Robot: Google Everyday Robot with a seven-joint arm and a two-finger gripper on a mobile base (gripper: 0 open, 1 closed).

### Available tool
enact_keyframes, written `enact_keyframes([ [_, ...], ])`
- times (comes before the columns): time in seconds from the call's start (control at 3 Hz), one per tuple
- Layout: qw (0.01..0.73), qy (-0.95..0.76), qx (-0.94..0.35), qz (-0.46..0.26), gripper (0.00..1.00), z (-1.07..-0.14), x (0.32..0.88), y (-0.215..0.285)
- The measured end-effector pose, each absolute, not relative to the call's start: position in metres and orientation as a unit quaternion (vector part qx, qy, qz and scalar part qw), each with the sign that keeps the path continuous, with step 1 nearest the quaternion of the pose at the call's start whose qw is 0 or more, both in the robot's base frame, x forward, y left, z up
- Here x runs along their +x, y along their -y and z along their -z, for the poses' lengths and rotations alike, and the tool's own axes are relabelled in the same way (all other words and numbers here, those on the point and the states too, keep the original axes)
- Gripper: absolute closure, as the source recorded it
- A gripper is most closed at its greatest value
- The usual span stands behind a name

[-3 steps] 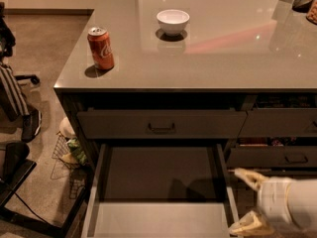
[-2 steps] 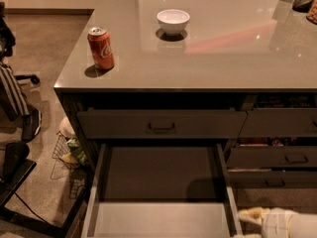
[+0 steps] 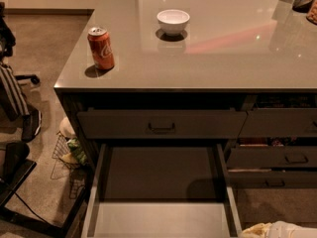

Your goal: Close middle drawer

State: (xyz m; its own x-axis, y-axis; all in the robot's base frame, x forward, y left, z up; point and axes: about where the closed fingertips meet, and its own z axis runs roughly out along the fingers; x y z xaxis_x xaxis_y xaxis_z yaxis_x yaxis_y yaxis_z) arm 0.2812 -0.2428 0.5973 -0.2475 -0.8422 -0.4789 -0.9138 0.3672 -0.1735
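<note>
Grey countertop (image 3: 223,58) bears a soda can (image 3: 101,48) and white bowl (image 3: 173,21); tool (image 3: 267,230) at lower right

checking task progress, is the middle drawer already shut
No, the middle drawer is pulled far out, its grey floor showing, with the gripper low by its front right corner.

Middle drawer (image 3: 226,182) juts out, interior free from above; tool (image 3: 263,230) at btm right, just outside its right wall.

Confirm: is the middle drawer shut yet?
No, open: the middle drawer is pulled far out, floor exposed. The gripper sits low beside its right wall.
</note>
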Motion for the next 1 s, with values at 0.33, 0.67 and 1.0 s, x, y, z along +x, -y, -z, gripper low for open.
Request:
enact_keyframes([
  [0.33, 0.259, -0.787, -0.551, -0.102, 1.0, -0.562, 0.266, 0.229],
  [0.67, 0.293, -0.785, -0.525, -0.15, 1.0, -0.524, 0.257, 0.219],
  [1.0, 0.332, -0.774, -0.507, -0.182, 1.0, -0.478, 0.246, 0.22],
])
